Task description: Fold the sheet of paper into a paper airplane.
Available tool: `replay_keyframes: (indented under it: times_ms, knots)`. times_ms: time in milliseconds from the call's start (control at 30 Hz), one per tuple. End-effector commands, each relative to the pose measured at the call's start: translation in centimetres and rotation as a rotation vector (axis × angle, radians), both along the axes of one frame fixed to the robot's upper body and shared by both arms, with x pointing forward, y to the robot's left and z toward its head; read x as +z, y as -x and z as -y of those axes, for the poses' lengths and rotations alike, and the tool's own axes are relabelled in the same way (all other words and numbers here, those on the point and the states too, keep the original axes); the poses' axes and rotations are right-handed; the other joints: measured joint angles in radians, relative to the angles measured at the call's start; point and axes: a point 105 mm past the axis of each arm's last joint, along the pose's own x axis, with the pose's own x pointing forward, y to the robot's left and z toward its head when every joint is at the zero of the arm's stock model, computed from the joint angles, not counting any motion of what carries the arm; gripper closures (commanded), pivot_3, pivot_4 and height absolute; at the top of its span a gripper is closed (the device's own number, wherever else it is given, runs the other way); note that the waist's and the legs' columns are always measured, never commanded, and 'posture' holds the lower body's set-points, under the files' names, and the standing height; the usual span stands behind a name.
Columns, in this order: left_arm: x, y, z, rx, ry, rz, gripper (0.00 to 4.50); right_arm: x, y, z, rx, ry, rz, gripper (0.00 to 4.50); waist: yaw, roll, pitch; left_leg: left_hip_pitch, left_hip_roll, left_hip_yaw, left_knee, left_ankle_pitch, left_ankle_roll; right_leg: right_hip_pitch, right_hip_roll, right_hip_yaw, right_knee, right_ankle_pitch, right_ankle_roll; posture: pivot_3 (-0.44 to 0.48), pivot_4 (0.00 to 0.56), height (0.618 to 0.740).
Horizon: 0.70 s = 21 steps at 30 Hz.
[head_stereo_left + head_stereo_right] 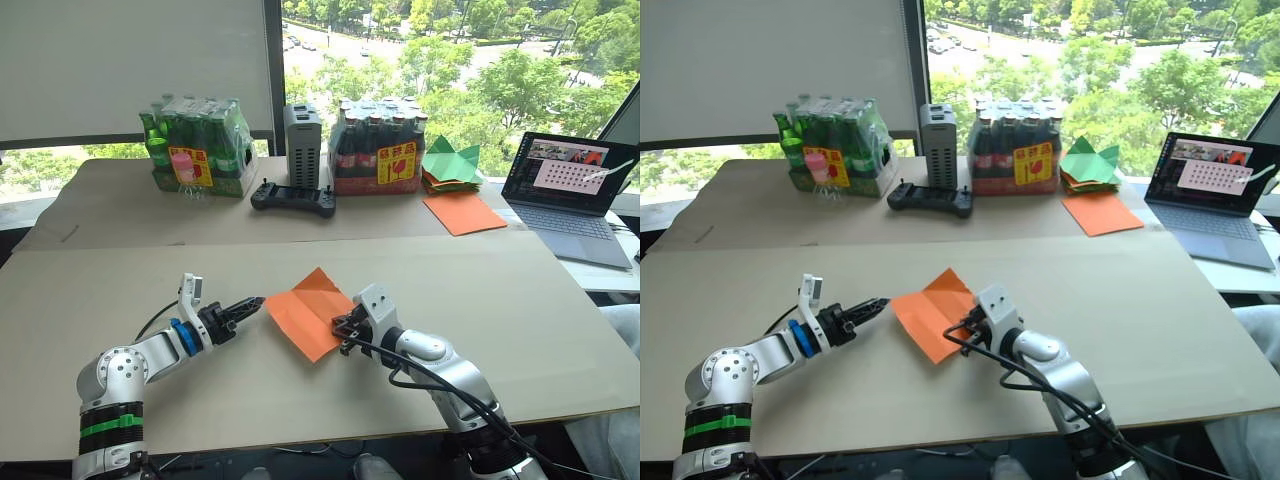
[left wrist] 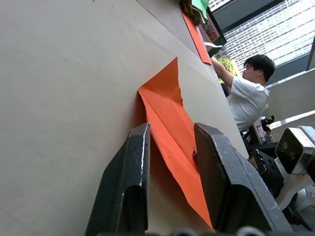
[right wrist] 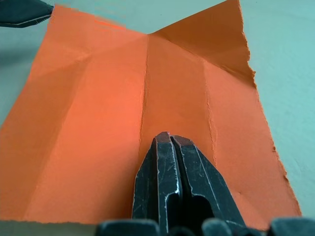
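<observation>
The sheet of paper [image 1: 308, 310], bright orange and creased, lies on the tan table with one far corner folded over. My left gripper [image 1: 257, 302] is at its left corner. In the left wrist view this gripper [image 2: 171, 129] is open, with the sheet's [image 2: 172, 128] raised edge running between the two fingers. My right gripper [image 1: 341, 326] is at the sheet's right side. In the right wrist view it [image 3: 166, 137] is shut, with the fingertips resting on top of the sheet [image 3: 98, 113] beside its centre crease.
At the back stand a pack of green bottles [image 1: 195, 145], a grey box [image 1: 303, 145], a pack of dark bottles [image 1: 380, 148] and a black controller [image 1: 293, 197]. A smooth orange sheet [image 1: 463, 212], green paper pieces [image 1: 450, 165] and a laptop [image 1: 575, 190] are far right. A person [image 2: 243, 96] sits beyond.
</observation>
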Motion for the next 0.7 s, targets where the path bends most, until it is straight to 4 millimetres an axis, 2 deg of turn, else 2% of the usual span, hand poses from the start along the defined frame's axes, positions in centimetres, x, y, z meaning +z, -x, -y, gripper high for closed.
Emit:
replay_keyframes:
  times_ms: [33,133,267,700]
  knots:
    - [0.9,0.2,-0.3,-0.005,0.013,0.029,3.0,-1.9,0.6,0.4,-0.009,0.043,-0.068,4.5,0.0,0.0,0.0,0.0,0.0,0.0,0.0,0.0,0.0,0.0,0.0,0.0,0.0,0.0,0.0,0.0,0.15,0.74]
    - [1.4,0.7,-0.5,-0.01,0.046,0.034,3.0,-2.0,0.7,0.5,-0.01,0.043,-0.07,4.5,0.0,0.0,0.0,0.0,0.0,0.0,0.0,0.0,0.0,0.0,0.0,0.0,0.0,0.0,0.0,0.0,0.15,0.74]
    - [1.0,0.8,-0.5,-0.009,0.042,0.015,3.0,-2.1,0.8,0.4,-0.008,0.042,-0.072,4.5,0.0,0.0,0.0,0.0,0.0,0.0,0.0,0.0,0.0,0.0,0.0,0.0,0.0,0.0,0.0,0.0,0.15,0.74]
    - [0.6,-0.8,1.0,-0.02,0.044,0.002,3.0,-1.9,0.6,0.4,-0.016,0.037,-0.068,4.5,0.001,0.0,0.0,0.0,0.0,0.0,0.0,0.0,0.0,0.0,0.0,0.0,0.0,0.0,0.0,0.0,0.15,0.74]
